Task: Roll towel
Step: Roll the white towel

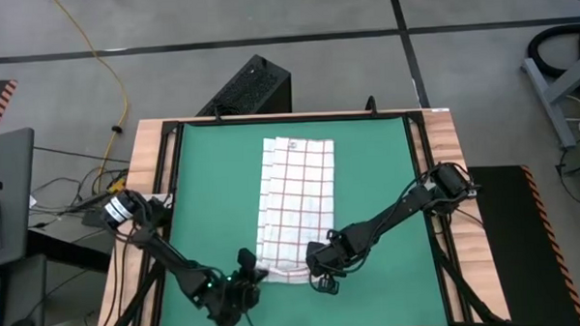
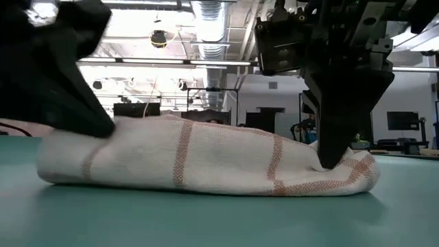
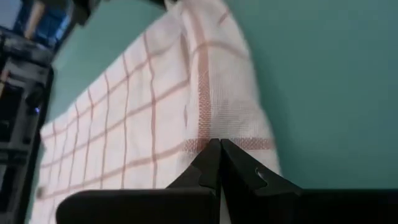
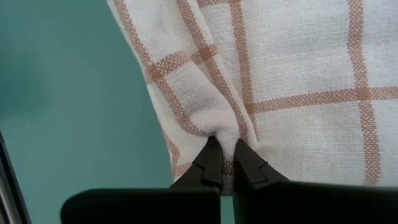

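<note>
The towel (image 1: pixel 296 201), white with a red-brown grid, lies lengthwise on the green mat (image 1: pixel 213 185), its far end flat. Its near end (image 2: pixel 206 161) stands up in a low hump. My left gripper (image 1: pixel 247 274) is at the near left corner and shut, with no cloth in it. It also shows in the left wrist view (image 3: pixel 219 149). My right gripper (image 1: pixel 320 265) is at the near right corner and shut on the cloth. It also shows in the right wrist view (image 4: pixel 227 152). My left gripper touches the towel's near edge by its left corner (image 3: pixel 214 138), with nothing between its two fingers. The fingers slant down from the near side. The cloth around them rests on the mat; one layer or several, I cannot tell. My right gripper pinches a small pucker of cloth (image 4: pixel 222 134) at the towel's near right corner between its two fingers. The fingers (image 2: pixel 329 154) point down from above. The cloth gathers into creases at the tips, and the towel's end lies on the mat.
The mat has bare green on both sides of the towel and a narrow strip near the front edge. Black frame rails (image 1: pixel 169 167) run along the mat's sides on the wooden table. A black box (image 1: pixel 249 87) stands on the floor beyond the far edge.
</note>
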Robot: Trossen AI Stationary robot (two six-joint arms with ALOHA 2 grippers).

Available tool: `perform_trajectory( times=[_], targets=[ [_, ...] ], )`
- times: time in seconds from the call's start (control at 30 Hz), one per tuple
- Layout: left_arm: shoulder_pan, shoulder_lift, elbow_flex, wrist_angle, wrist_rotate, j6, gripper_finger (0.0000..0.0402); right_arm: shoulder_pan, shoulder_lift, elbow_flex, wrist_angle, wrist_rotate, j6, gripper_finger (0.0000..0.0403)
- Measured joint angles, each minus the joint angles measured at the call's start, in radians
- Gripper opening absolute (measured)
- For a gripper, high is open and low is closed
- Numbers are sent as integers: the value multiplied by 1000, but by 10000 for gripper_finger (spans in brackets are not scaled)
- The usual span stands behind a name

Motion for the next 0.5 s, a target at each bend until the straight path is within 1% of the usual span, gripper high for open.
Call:
perform_trajectory(
  times=[0.17, 0.3, 0.4, 0.5],
  targets=[
    [71, 0, -32, 1, 89, -27, 0, 0, 0, 0, 0, 0, -1, 19],
    [112, 0, -70, 11, 92, -52, 0, 0, 0, 0, -3, 0, 4, 19],
    [130, -3, -98, 13, 102, -99, 0, 3, 0, 0, -11, 3, 12, 19],
    [153, -4, -120, 32, 179, -128, 0, 10, 0, 1, -16, 24, -9, 30]
  ],
)
